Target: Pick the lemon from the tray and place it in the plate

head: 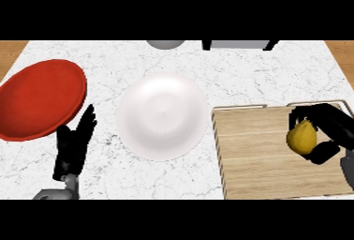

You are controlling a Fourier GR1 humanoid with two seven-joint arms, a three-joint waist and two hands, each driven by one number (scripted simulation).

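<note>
The yellow lemon [301, 137] is over the right part of the wooden tray [256, 154], with my right hand [328, 133] curled round it from the right; fingers show above and below the fruit. Whether the lemon still touches the tray floor I cannot tell. The white plate [163, 116] lies on the marble counter just left of the tray. My left hand [75, 140] rests open at the lower left, fingers up, between the white plate and a red plate.
A red plate [40, 98] lies at the far left, its edge near my left hand. A grey round object [165, 44] and a dark-framed grey item [239, 44] sit at the counter's far edge. Wooden floor shows at both upper corners.
</note>
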